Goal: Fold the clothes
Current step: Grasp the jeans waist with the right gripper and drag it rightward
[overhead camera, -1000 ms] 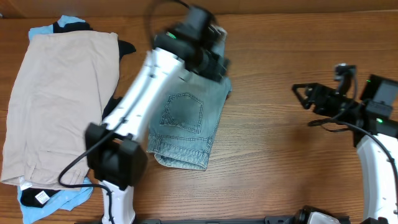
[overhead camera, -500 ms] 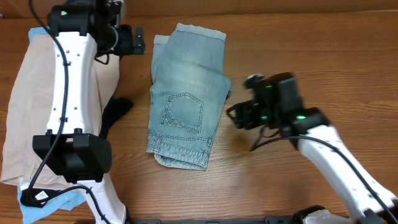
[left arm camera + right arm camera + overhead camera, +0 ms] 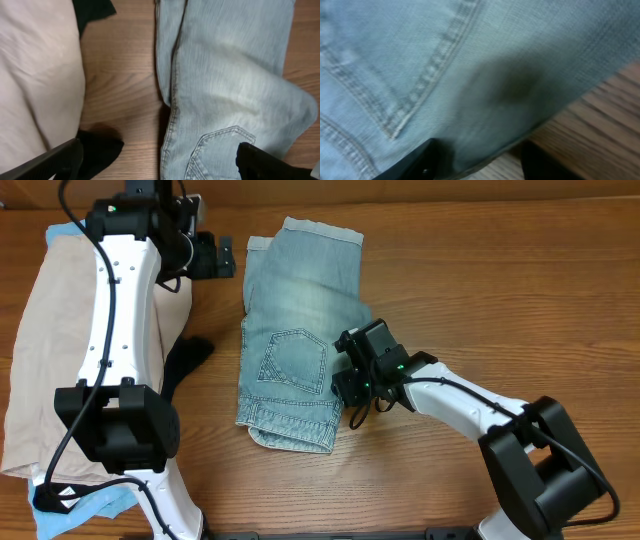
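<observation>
The faded light-blue denim shorts [image 3: 300, 330] lie folded in the middle of the table, a stitched back pocket facing up. They also show in the left wrist view [image 3: 235, 75] and the right wrist view [image 3: 420, 50]. My left gripper [image 3: 222, 256] is open and empty above the bare wood between the shorts and the beige garment [image 3: 90, 350]; its fingers [image 3: 159, 147] are spread wide. My right gripper [image 3: 343, 385] is low at the shorts' right edge. Its fingers [image 3: 480, 155] are open with the denim edge between them.
The beige garment lies on a pile at the left, over a black garment [image 3: 185, 360] and a sky-blue one [image 3: 90, 505]. A white tag [image 3: 65, 495] shows at the pile's near end. Bare wooden table [image 3: 480, 290] lies to the right.
My right arm has swung in from the right side to the shorts' right edge. My left arm has left the shorts and gone to the far left, beside the pile.
</observation>
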Available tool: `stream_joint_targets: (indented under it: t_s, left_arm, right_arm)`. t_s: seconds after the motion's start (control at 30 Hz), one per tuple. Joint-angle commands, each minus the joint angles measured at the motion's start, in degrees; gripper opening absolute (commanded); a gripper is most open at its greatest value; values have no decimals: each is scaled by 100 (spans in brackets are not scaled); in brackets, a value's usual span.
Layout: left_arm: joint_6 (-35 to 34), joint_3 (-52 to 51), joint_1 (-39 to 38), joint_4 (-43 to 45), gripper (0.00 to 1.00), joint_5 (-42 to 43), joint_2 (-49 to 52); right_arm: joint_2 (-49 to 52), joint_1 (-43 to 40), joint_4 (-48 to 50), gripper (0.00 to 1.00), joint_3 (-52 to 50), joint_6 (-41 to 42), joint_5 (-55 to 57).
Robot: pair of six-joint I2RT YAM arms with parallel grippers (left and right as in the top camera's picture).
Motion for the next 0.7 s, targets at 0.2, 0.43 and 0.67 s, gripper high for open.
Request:
stream_joint_targets:
  t_s: [0.2,0.43,0.67]
  left_arm:
    - [114,-560,-44,201,100,9,-92]
    - [116,-601,-44,269,100,9,-92]
    - [116,-601,-44,391,100,9,-92]
  right_arm:
    - [28,4,-2,21,127,708,748]
    - [22,-389,-251,4,129,1110,914]
    - [22,-1615,-855,4,219,1049,514]
